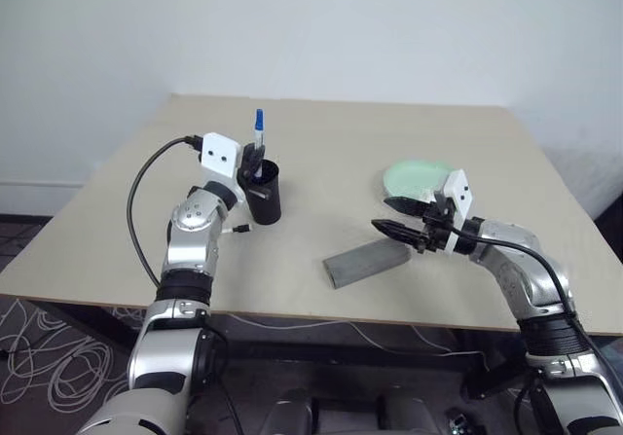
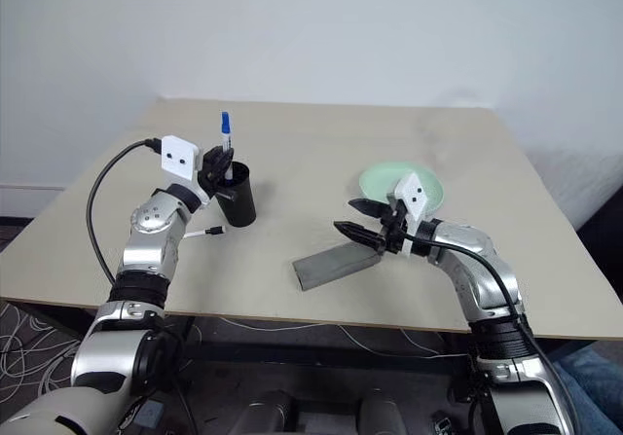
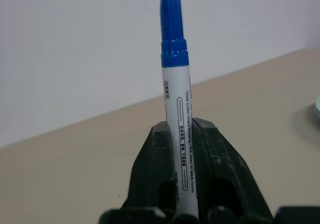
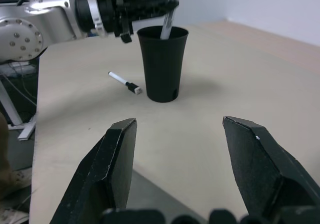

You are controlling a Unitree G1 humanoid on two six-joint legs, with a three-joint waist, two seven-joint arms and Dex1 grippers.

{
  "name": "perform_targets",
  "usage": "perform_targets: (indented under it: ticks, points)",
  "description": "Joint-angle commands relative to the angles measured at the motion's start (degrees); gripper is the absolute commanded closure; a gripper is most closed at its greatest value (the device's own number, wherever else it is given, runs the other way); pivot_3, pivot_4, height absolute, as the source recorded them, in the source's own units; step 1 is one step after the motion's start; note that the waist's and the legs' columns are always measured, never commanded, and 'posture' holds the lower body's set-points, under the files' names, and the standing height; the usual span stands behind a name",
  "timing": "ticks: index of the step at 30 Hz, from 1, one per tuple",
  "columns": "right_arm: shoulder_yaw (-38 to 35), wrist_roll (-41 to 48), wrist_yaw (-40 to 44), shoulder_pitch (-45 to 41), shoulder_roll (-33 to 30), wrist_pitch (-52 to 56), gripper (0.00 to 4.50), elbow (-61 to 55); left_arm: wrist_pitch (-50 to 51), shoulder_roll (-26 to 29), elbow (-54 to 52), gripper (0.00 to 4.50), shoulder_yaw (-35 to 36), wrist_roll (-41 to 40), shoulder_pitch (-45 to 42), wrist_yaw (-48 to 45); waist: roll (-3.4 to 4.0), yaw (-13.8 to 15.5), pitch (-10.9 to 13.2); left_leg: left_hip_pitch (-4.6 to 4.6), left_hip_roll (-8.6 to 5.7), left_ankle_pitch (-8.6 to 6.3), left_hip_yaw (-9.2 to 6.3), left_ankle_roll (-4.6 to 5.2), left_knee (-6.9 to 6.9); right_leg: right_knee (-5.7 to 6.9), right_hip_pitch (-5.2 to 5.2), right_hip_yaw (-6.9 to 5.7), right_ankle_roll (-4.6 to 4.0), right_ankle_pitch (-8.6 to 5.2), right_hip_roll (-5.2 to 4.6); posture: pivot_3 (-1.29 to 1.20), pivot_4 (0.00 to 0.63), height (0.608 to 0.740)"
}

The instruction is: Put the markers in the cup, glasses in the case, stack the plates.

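I see left claw (image 1: 251, 169) gripping blue-capped white marker (image 1: 259, 129) upright, tip inside black tapered plastic cup (image 1: 263, 194); right claw (image 4: 175, 171) open, empty, well right of cup.

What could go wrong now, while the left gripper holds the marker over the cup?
1. The left gripper holds the blue-capped marker with its lower end just inside the black cup; it may tip the light cup over.
2. A second marker lies on the table beside the cup; a falling cup could roll it away.
3. The open right gripper hovers above the grey case and might bump it.
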Motion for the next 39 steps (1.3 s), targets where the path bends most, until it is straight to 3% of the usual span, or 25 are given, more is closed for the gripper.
perform_targets:
  ticks: [1, 5, 15, 20, 26, 34, 39]
  points:
    - [-1.4, 1.1, 0.5, -1.8, -0.5, -0.4, 1.51, -1.9, -1.9, 0.0, -0.2, 2.76, 0.0, 0.0, -1.1, 0.7, 0.0, 0.0, 0.0, 0.0, 0.0, 0.0, -0.01, 0.0, 0.0, 0.0, 0.0, 0.0, 0.0, 0.0, 0.0, 0.0, 0.0, 0.74]
    - [-0.8, 0.7, 0.4, -1.6, -0.1, -0.8, 1.51, -1.6, -1.9, -0.1, -0.1, 1.46, 0.0, 0.0, -1.1, 1.0, 0.0, 0.0, 0.0, -0.02, 0.0, 0.0, 0.0, 0.0, -0.01, -0.01, -0.02, 0.0, 0.0, 0.0, 0.0, 0.0, 0.0, 0.74]
    - [-0.2, 0.4, 0.5, -2.2, 0.6, -1.2, 1.51, -0.8, -1.1, 0.7, -1.6, 1.46, 0.8, -1.3, -1.9, 0.3, 0.0, 0.0, 0.0, -0.02, 0.0, 0.0, -0.01, 0.0, 0.0, -0.01, -0.01, 0.0, 0.0, 0.0, 0.0, 0.0, 0.0, 0.74]
    - [-0.1, 0.5, 0.7, -2.4, 0.7, -1.1, 1.51, -0.8, 2.0, 3.5, -3.1, 1.46, 2.6, -5.7, -4.3, -5.2, 0.0, 0.0, 0.0, -0.05, 0.0, 0.0, -0.01, 0.0, -0.01, -0.01, -0.06, -0.01, -0.01, 0.0, 0.0, 0.0, 0.0, 0.74]
    - [-0.1, 0.4, 0.9, -2.7, 0.9, -1.1, 1.51, -0.4, 11.9, 11.6, -6.8, 1.46, 2.4, -12.0, -7.7, -20.0, 0.0, -0.2, 0.0, -0.06, 0.01, -0.01, 0.0, -0.01, -0.05, -0.03, -0.07, 0.0, -0.02, -0.02, 0.0, 0.0, 0.0, 0.74]
    - [0.2, 0.2, 0.8, -3.0, 1.6, -1.3, 1.51, 0.4, 32.6, 22.1, -19.4, 1.46, -1.3, -20.1, -6.3, -38.7, 0.04, -0.3, 0.0, -0.06, 0.02, -0.01, -0.02, -0.01, -0.14, -0.02, -0.12, 0.0, -0.1, -0.06, 0.0, 0.0, 0.0, 0.74]
    - [0.3, -0.1, 0.6, -3.3, 2.0, -1.3, 1.51, 0.7, 38.1, 30.1, -23.2, 1.46, -7.6, -18.2, -3.5, -50.0, 0.1, -0.3, 0.1, -0.04, 0.05, -0.02, 0.0, -0.03, -0.16, -0.02, -0.13, 0.01, -0.2, -0.11, 0.0, 0.0, 0.0, 0.74]
